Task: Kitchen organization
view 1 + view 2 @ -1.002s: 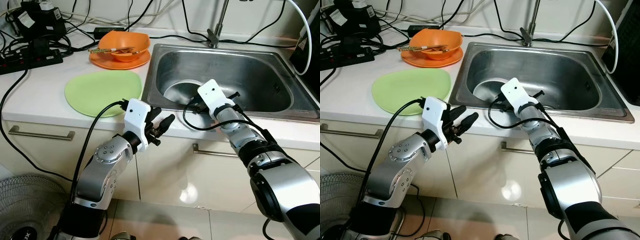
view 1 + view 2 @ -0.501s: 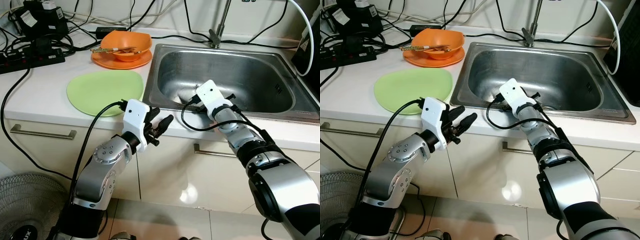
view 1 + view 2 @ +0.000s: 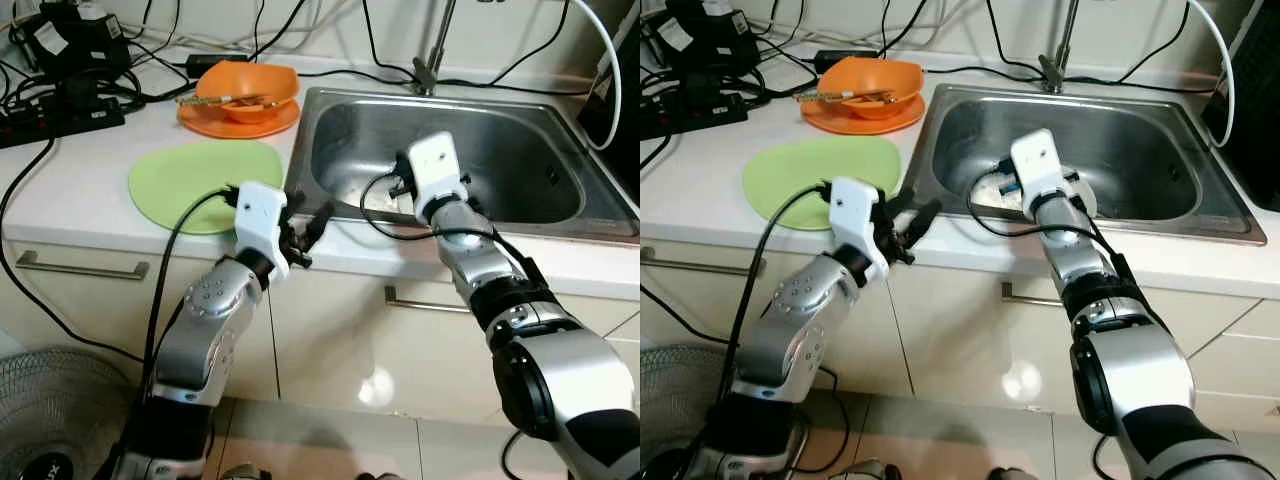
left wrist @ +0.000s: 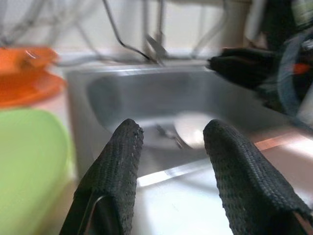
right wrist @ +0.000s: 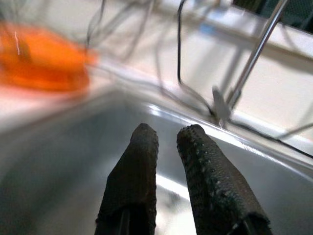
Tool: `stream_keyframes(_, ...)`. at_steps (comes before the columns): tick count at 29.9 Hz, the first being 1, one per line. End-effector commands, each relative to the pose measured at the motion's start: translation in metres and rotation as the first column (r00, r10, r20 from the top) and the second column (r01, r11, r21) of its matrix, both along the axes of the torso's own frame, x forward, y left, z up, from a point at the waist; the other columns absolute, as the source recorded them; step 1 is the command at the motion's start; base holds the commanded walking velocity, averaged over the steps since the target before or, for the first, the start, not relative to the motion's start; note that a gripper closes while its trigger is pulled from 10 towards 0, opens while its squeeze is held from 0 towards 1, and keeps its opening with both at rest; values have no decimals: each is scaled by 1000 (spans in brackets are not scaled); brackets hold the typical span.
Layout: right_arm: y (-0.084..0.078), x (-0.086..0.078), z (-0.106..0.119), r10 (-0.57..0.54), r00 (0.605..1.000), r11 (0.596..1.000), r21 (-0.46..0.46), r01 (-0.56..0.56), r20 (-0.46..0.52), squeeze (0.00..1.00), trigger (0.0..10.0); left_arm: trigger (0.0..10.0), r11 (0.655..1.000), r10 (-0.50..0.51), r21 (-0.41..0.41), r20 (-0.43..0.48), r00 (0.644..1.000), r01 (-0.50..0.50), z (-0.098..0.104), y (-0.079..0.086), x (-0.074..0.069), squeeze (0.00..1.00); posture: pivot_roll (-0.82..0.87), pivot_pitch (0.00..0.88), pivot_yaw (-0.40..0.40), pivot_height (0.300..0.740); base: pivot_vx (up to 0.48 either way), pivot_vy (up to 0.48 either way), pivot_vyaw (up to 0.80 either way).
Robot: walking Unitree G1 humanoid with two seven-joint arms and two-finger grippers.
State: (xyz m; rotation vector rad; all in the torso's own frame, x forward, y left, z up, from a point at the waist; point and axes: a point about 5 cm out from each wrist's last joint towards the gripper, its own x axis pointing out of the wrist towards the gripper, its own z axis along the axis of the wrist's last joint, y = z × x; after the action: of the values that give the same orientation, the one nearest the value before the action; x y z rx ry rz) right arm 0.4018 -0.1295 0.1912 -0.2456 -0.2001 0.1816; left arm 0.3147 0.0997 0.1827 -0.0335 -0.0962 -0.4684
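Note:
On the white counter a green plate [image 3: 205,180] lies in front of an orange bowl [image 3: 248,88], which holds utensils and sits on an orange plate. The steel sink [image 3: 500,215] has a white plate [image 4: 195,128] and a utensil [image 4: 168,136] on its bottom. My left gripper [image 3: 312,225] hovers open at the counter's front edge by the sink's near left corner, with nothing between its fingers. Over the sink's left half my right gripper [image 5: 170,139] is raised, its white wrist housing [image 3: 435,170] covering it from the head views. Its fingers are close together and hold nothing.
Power strips and tangled cables [image 3: 60,110] crowd the back left of the counter. A faucet [image 3: 432,50] rises behind the sink and a black appliance [image 3: 615,90] stands at the right. Cabinet handles [image 3: 80,265] run below, and a fan [image 3: 40,440] sits on the floor.
My right gripper has risen slightly over the sink's left half. My left gripper has risen and moved up to the counter edge near the green plate.

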Motion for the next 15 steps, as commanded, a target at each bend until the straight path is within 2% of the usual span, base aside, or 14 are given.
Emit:
stream_keyframes(1, -1, -2, 14, 24, 996, 991, 129, -34, 83, 0, 10000, 10000, 997, 77, -23, 26, 997, -77, 6, 7, 8, 0, 133, 42, -26, 740, 0, 0, 0)
stream_keyframes(3, 0, -4, 16, 30, 995, 988, 150, -44, 100, 0, 10000, 10000, 996, 85, -32, 30, 996, -84, 7, 8, 10, 0, 130, 42, -25, 740, 0, 0, 0)
stream_keyframes(7, 6, -14, 17, 80, 986, 954, 276, -118, 146, 0, 10000, 10000, 992, 118, -50, 48, 992, -116, 11, 12, 14, 0, 104, 41, -15, 740, 0, 0, 0)
stream_keyframes(9, 9, -20, 14, 113, 981, 939, 305, -158, 159, 0, 10000, 10000, 989, 140, -52, 56, 989, -137, 11, 17, 16, 0, 96, 40, -12, 740, 0, 0, 0)
stream_keyframes(11, 12, -29, 4, 163, 975, 906, 367, -208, 151, 0, 10000, 10000, 982, 183, -51, 63, 981, -180, 12, 26, 19, 0, 89, 40, -9, 740, 0, 0, 0)
stream_keyframes(15, 14, -46, -24, 218, 972, 859, 455, -235, 90, 0, 10000, 10000, 971, 236, -59, 71, 969, -232, 14, 40, 22, 0, 92, 38, -14, 740, 0, 0, 0)
